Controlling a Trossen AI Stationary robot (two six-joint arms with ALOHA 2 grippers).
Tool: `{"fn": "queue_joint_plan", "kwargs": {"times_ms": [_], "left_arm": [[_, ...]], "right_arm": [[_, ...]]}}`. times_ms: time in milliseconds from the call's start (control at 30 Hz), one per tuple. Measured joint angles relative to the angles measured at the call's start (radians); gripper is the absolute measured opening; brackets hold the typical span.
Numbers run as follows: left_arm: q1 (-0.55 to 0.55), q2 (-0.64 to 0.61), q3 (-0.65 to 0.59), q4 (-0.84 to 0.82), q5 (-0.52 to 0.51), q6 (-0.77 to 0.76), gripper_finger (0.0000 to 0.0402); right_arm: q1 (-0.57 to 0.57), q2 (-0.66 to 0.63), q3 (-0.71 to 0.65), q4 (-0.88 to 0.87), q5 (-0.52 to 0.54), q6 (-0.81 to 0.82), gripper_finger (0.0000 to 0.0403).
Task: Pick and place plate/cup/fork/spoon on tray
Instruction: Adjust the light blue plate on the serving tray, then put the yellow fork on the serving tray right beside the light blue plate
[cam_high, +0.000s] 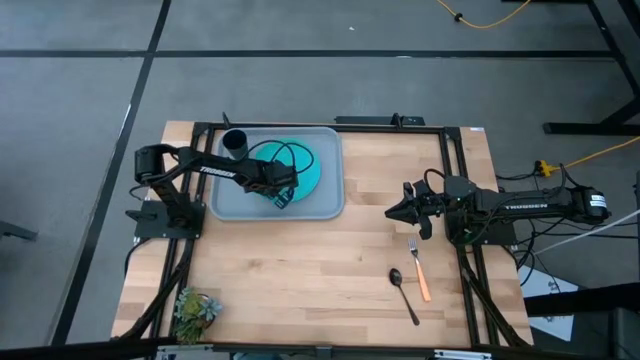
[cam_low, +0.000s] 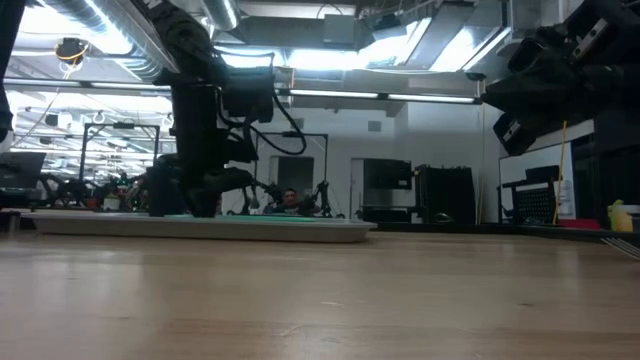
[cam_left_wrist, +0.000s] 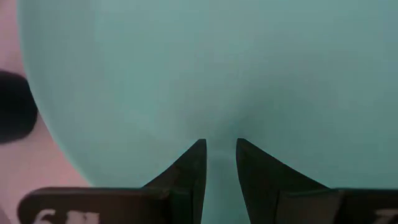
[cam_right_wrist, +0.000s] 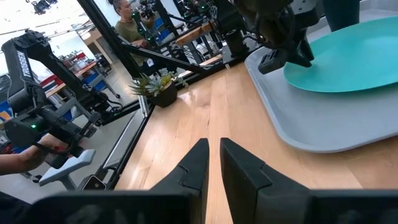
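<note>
The teal plate (cam_high: 295, 160) lies in the grey-blue tray (cam_high: 325, 205) at the table's far left. The dark cup (cam_high: 235, 143) stands in the tray's far left corner. My left gripper (cam_high: 282, 197) is down at the plate's near rim, its fingers close together over the plate. My right gripper (cam_high: 392, 212) is shut and empty above the table at the right, pointing left toward the tray. The orange-handled fork (cam_high: 418, 268) and the dark spoon (cam_high: 403, 293) lie flat on the wood at the near right. My left gripper has its two fingers over the plate's surface, with only a narrow strip of teal between them. The fingers slant down from above. The plate sits low in the tray; whether its near edge is raised does not show.
A small potted plant (cam_high: 195, 310) stands at the table's near left corner. Dark frame rails run along the table's left and right sides. Bare wood lies between the tray and the cutlery.
</note>
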Motion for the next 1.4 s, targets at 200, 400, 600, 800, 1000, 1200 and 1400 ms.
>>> {"fn": "queue_joint_plan", "kwargs": {"times_ms": [200, 400, 600, 800, 1000, 1200, 1400], "left_arm": [[-0.024, 0.000, 0.000, -0.044, 0.037, -0.023, 0.0080], [-0.025, -0.002, 0.001, -0.137, 0.071, -0.043, 0.0080], [-0.025, -0.002, 0.001, -0.280, 0.076, -0.075, 0.0080], [-0.025, -0.001, 0.000, -0.309, 0.038, -0.099, 0.0080], [-0.025, -0.001, 0.009, -0.284, 0.002, -0.096, 0.0080], [-0.050, 0.000, 0.096, -0.292, -0.035, -0.042, 0.0080], [-0.104, 0.000, 0.231, -0.380, -0.054, 0.062, 0.0080]], "right_arm": [[0.000, 0.000, 0.000, 0.000, 0.000, 0.000, 0.0046], [0.000, 0.000, 0.000, 0.000, 0.000, 0.000, 0.0046], [0.000, 0.000, 0.000, 0.000, 0.000, 0.000, 0.0046], [0.000, 0.000, 0.000, 0.000, -0.001, 0.000, 0.0046], [0.000, 0.000, 0.000, 0.000, -0.001, 0.000, 0.0046], [0.000, 0.000, 0.000, 0.000, -0.001, -0.001, 0.0046], [0.000, 0.000, 0.000, -0.001, -0.001, -0.002, 0.0046]]}}
